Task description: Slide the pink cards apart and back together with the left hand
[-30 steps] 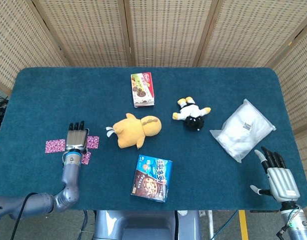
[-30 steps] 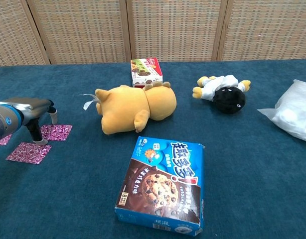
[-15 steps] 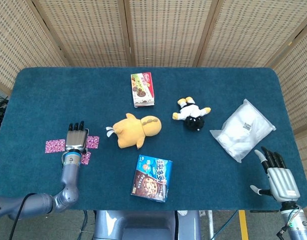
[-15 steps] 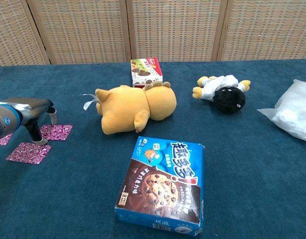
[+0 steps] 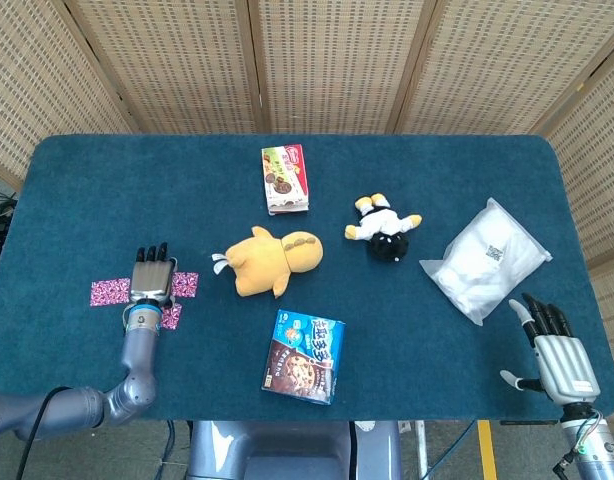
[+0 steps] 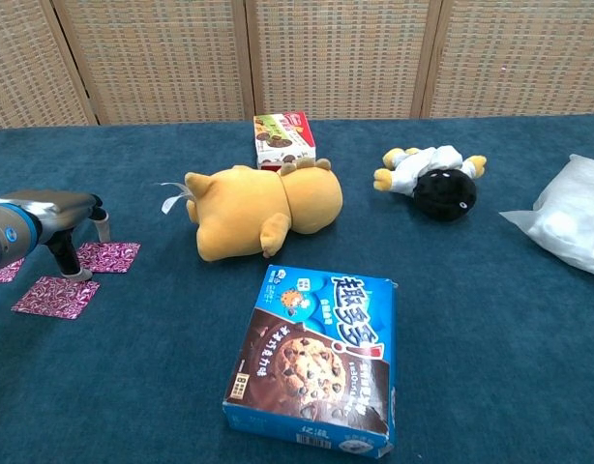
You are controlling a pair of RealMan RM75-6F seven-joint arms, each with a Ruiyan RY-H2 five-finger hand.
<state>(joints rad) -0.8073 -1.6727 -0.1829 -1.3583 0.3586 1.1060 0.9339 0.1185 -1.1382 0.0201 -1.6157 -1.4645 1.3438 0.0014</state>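
Observation:
Three pink patterned cards lie spread at the table's left. In the head view one card (image 5: pixel 110 291) is left of my left hand (image 5: pixel 151 279), one (image 5: pixel 186 284) is right of it, and one (image 5: pixel 171 316) sits beside the wrist. In the chest view they appear as the far card (image 6: pixel 109 256), the near card (image 6: pixel 55 296) and a third (image 6: pixel 1 273) at the frame edge. The left hand (image 6: pixel 53 215) hovers low among them, fingers apart, with fingertips (image 6: pixel 71 272) down at the cloth by the far card. It grips nothing. My right hand (image 5: pixel 553 352) hovers open at the near right corner.
A yellow plush toy (image 5: pixel 270 259) lies just right of the cards. A blue cookie box (image 5: pixel 304 356) sits near the front edge. A snack box (image 5: pixel 285 179), a black-and-white plush (image 5: pixel 385 231) and a white bag (image 5: pixel 487 260) lie farther off.

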